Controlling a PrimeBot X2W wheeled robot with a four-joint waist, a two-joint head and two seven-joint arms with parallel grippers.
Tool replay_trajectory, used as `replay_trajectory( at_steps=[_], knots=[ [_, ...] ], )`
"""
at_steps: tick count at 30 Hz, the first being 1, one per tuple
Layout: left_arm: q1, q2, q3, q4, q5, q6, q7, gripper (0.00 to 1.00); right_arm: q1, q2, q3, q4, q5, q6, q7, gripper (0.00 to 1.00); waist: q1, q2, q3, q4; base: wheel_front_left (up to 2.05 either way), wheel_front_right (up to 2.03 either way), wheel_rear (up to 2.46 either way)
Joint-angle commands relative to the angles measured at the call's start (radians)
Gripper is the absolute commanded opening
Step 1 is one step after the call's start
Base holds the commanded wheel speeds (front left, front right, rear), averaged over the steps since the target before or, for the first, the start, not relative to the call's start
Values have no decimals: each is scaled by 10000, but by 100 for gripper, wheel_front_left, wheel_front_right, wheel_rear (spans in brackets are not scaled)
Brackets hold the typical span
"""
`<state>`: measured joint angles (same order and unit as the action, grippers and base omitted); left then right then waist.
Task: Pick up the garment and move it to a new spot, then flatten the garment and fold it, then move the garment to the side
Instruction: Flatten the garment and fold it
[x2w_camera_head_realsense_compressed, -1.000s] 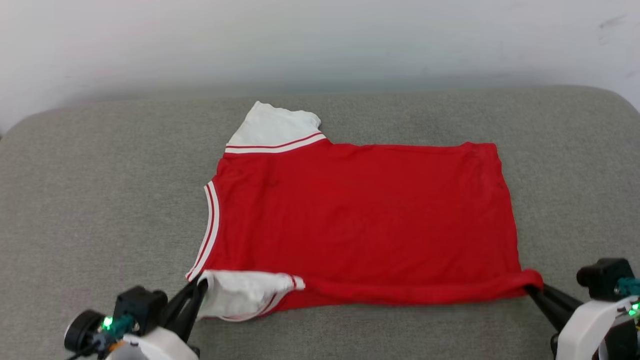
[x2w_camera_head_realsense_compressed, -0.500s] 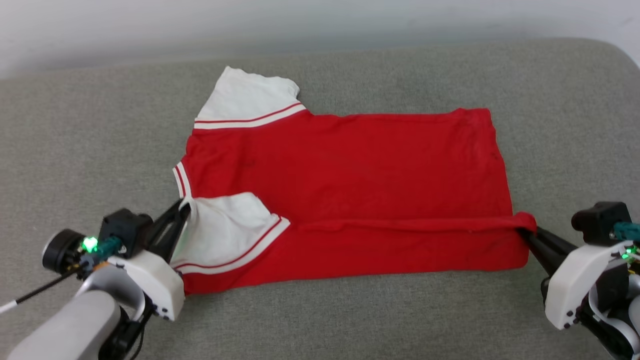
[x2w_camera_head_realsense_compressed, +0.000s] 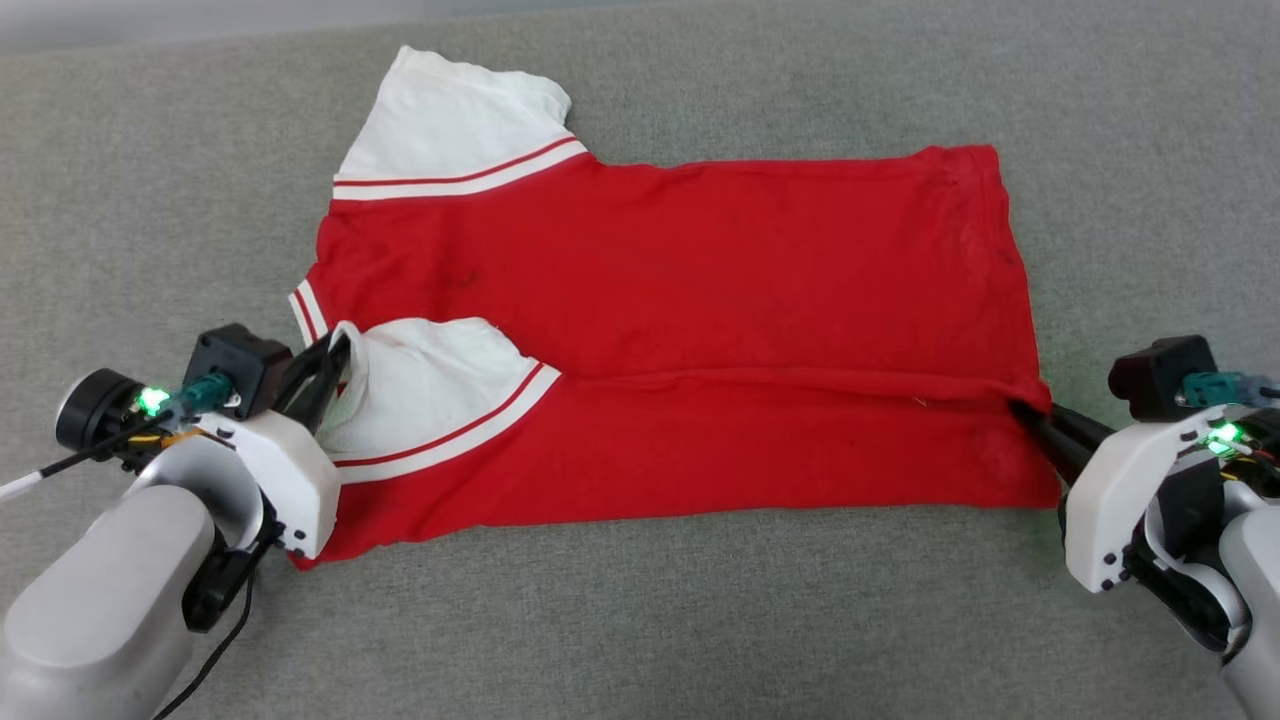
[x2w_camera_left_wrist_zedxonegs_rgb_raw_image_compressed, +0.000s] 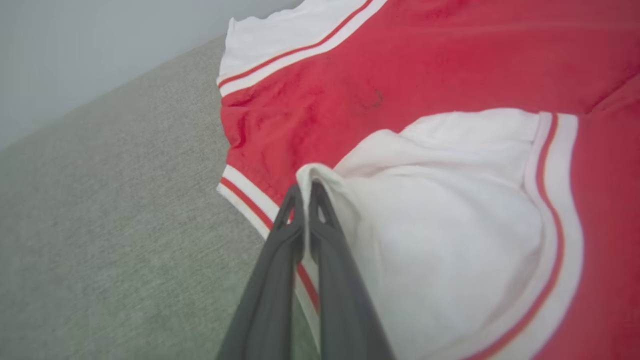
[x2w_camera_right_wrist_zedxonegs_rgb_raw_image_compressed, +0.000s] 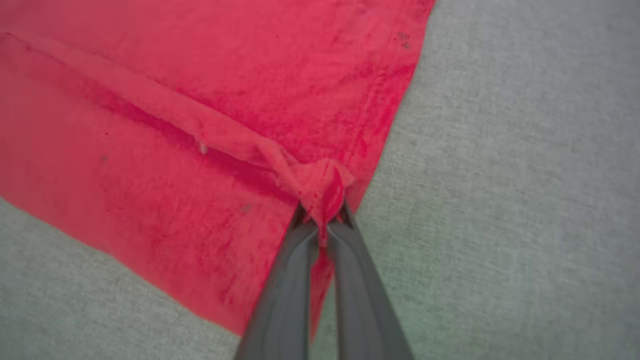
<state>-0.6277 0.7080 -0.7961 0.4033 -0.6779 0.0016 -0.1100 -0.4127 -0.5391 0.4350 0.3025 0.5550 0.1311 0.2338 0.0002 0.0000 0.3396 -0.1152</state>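
The shirt (x2w_camera_head_realsense_compressed: 700, 290) is showing red, its sleeves (x2w_camera_head_realsense_compressed: 450, 120) white with red-and-white striped edging, on the speckled grey worktop (x2w_camera_head_realsense_compressed: 640, 620).

Head view looks steeply down on the garment (x2w_camera_head_realsense_compressed: 700, 290) from above; left wrist view, close, faces its folded white sleeve (x2w_camera_left_wrist_zedxonegs_rgb_raw_image_compressed: 450, 235); right wrist view, close, faces its hem corner (x2w_camera_right_wrist_zedxonegs_rgb_raw_image_compressed: 320, 185); head view shares both.

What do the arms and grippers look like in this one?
The left gripper and right gripper each have two long dark grey fingers, a white shell and a black block with a green light. Forearms are rounded pale grey; a black cable hangs under the left one.
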Motion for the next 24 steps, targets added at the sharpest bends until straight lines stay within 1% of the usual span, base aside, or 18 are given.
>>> replay_trajectory(
  at_steps=[1,5,6,7,8,9,10,11,15,17,20,23,24],
  knots=[
    [-184,-97,-108,270,88,-124,67,0,-226,50,163,239,31,-8,-22,0,-2,0,110,-65,0,0,0],
    [-209,-406,-452,1231,117,-519,180,0,-502,68,694,890,91,-9,-36,0,-2,0,180,-82,0,0,0],
    [-234,-605,-541,1641,59,-645,154,0,-626,81,839,1145,179,-11,-162,0,-2,0,118,-58,0,0,0],
    [-231,-685,-546,1821,-29,-709,161,0,-691,100,839,1245,233,-12,-241,0,-2,0,49,-43,0,0,0],
    [-249,-744,-551,1936,-74,-753,130,0,-739,86,850,1302,261,-12,-335,39,-2,0,-34,-21,0,0,0],
    [-313,-774,-557,2073,-21,-778,16,36,-791,57,849,1319,295,-12,-467,96,-2,0,-126,3,0,0,0],
    [-313,-774,-557,2073,-21,-778,16,36,-791,57,849,1319,295,-12,-467,96,-2,0,-126,3,0,0,0],
    [-380,-799,-559,2179,24,-776,-94,100,-836,12,810,1324,301,-12,-639,100,-2,0,-230,31,0,0,0],
    [-613,-897,-302,2386,-289,-878,-297,100,-630,-183,741,1184,349,-9,-1052,100,-2,0,-740,206,0,0,0],
    [-783,-687,-159,2244,-339,-787,-332,100,-456,-303,680,1023,373,-9,-1112,100,-2,0,-951,285,0,0,0],
    [-912,-490,-95,1975,-461,-836,-15,100,-250,-489,538,738,426,-9,-1063,100,-2,0,-1200,407,0,0,0],
    [-1179,-221,-32,1530,-705,-875,722,100,-55,-579,400,456,399,-9,-952,100,-2,0,-1344,480,0,0,0],
    [-1266,17,-81,1044,-1109,-970,1875,100,78,-598,247,218,324,-9,-837,100,-2,0,-1421,503,0,0,0]
  ],
)
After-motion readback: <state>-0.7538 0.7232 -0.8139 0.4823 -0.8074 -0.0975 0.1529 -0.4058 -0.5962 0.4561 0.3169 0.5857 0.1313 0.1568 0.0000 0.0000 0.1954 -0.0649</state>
